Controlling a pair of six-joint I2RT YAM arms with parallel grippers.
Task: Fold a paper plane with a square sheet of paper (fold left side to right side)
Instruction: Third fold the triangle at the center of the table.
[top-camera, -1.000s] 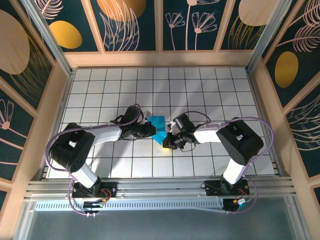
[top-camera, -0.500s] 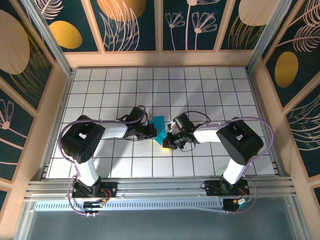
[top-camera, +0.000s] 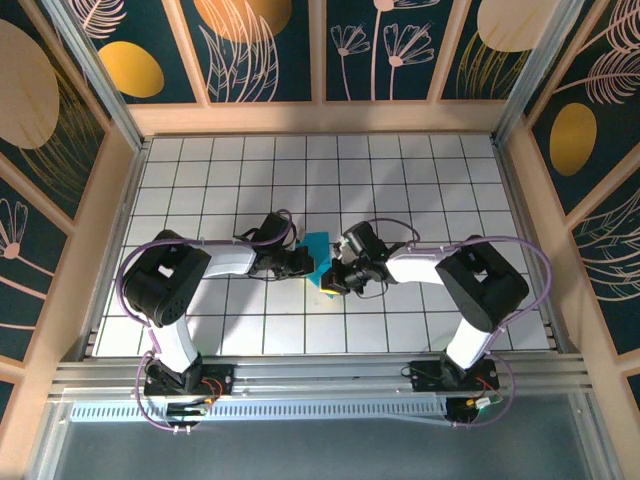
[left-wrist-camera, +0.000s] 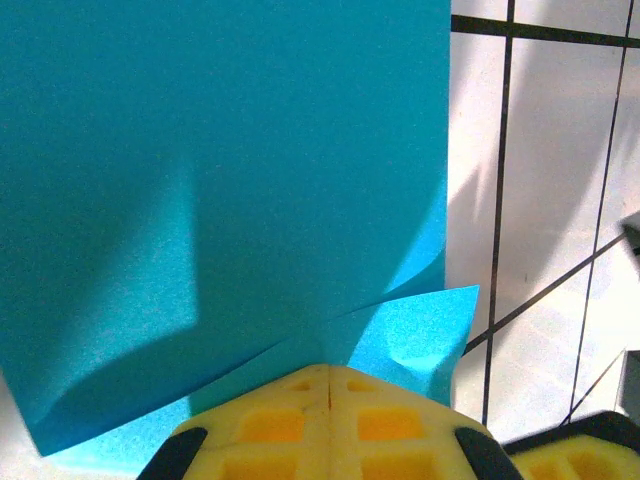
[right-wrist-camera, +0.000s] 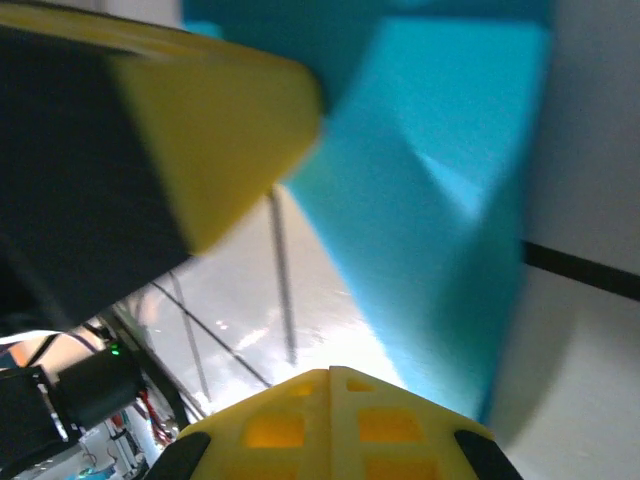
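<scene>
Creasing is our job now, we judge: the square sheet of paper, already partly folded, lies on the table, with the left claw at its left edge and the right claw at its near right corner, both pressed together. We should slide the shut tips along the fold, keeping edges matched, so it sets sharp.

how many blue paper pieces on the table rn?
1. A single folded blue sheet in the middle of the table, between the left gripper and the right gripper. Its overlapping layers could hide another piece, though nothing suggests one.
</scene>
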